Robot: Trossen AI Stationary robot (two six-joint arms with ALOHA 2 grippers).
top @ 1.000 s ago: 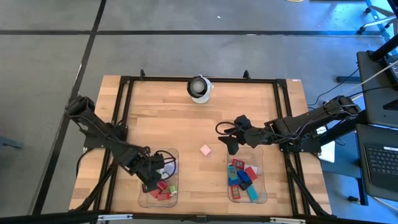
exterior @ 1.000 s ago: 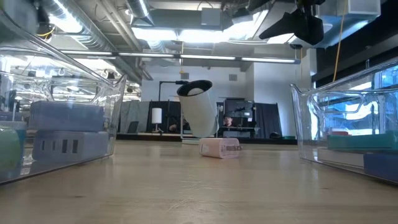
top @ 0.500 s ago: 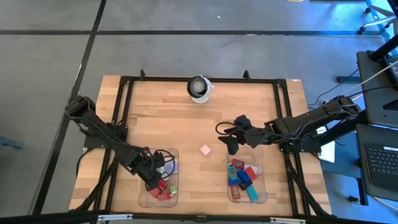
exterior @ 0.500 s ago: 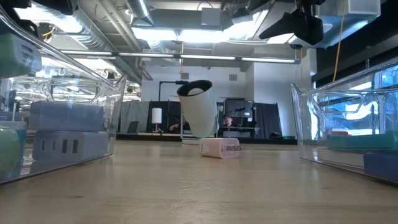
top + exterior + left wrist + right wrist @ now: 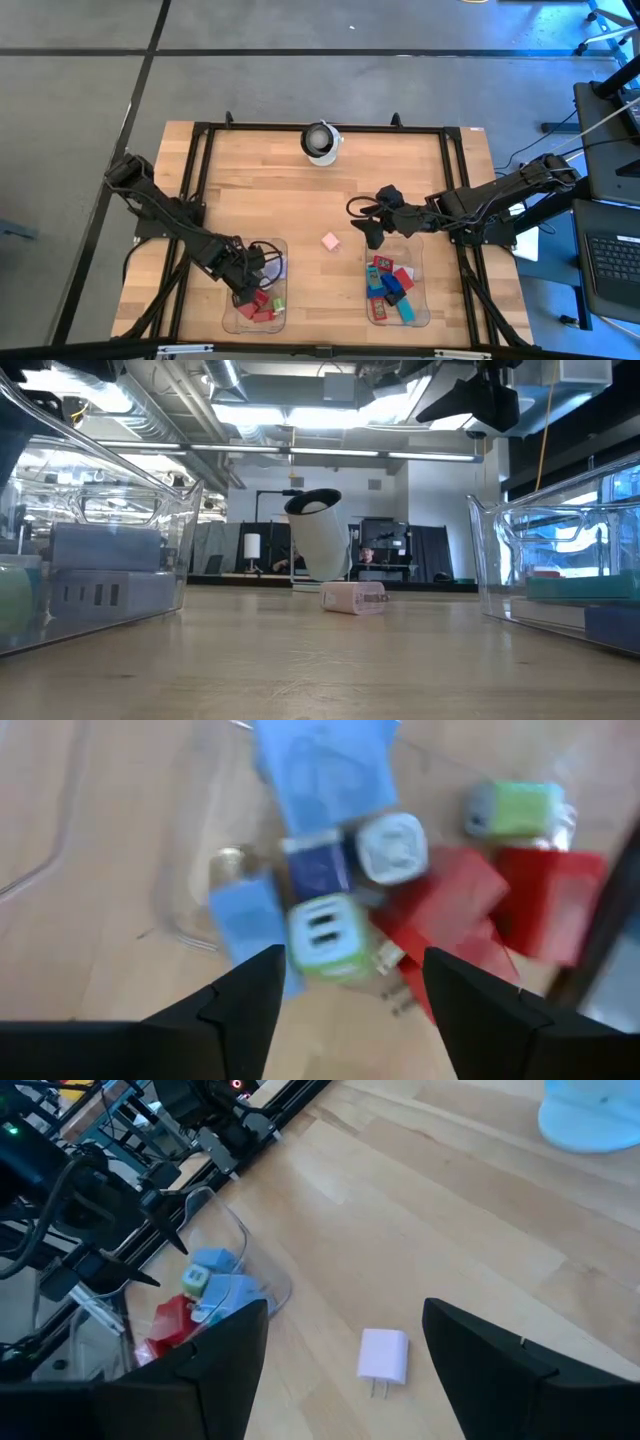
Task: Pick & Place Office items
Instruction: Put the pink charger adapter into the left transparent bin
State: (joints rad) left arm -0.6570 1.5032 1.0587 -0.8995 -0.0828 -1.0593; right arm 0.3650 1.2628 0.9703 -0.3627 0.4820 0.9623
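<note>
The left claw (image 5: pixel 257 291) sits slightly nearer the table's (image 5: pixel 250 190) front edge than a second ago, over the left tray (image 5: pixel 232 318), its fingers spread above the blocks (image 5: pixel 325 935). In the low view, the greenish shape seen high at the left edge half a second ago is gone, and the lilac block (image 5: pixel 100 550) inside that tray sits slightly lower.

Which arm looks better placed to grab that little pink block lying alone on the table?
The right. Its gripper hangs just beside the pink block, jaws open, while the left gripper is over the left tray.
</note>
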